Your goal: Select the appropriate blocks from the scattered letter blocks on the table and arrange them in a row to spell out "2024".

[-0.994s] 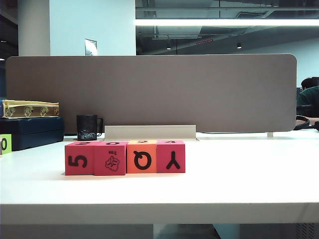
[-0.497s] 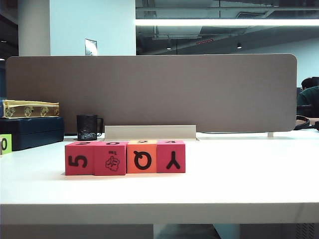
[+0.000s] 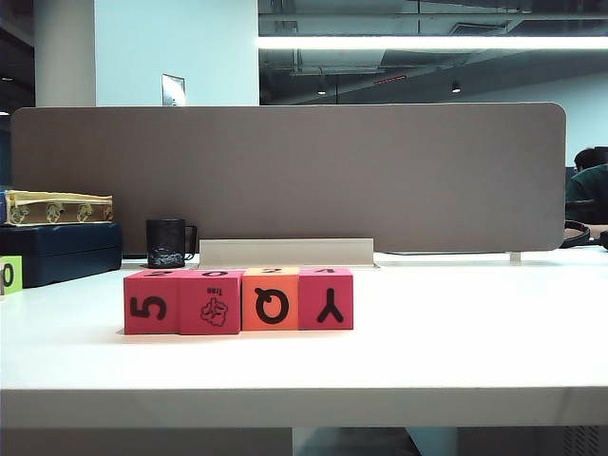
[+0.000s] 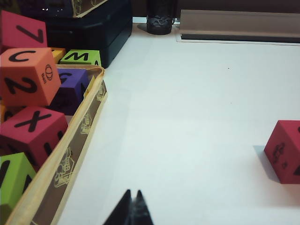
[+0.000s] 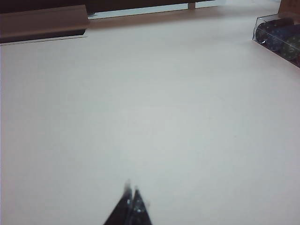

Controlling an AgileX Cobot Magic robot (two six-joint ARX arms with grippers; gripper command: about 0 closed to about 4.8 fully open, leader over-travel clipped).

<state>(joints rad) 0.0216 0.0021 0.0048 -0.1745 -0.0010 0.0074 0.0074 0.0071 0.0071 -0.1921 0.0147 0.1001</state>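
Four foam cubes, three pink-red and one orange, sit touching in a row on the smooth white desk. The left end effector and right end effector hover over bare desk, tips pinched together, holding nothing.

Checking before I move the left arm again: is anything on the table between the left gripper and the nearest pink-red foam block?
Nothing visible. In the left wrist view, bare white table separates the shut left gripper from the pink-red foam block; the tan-rimmed tray sits aside.
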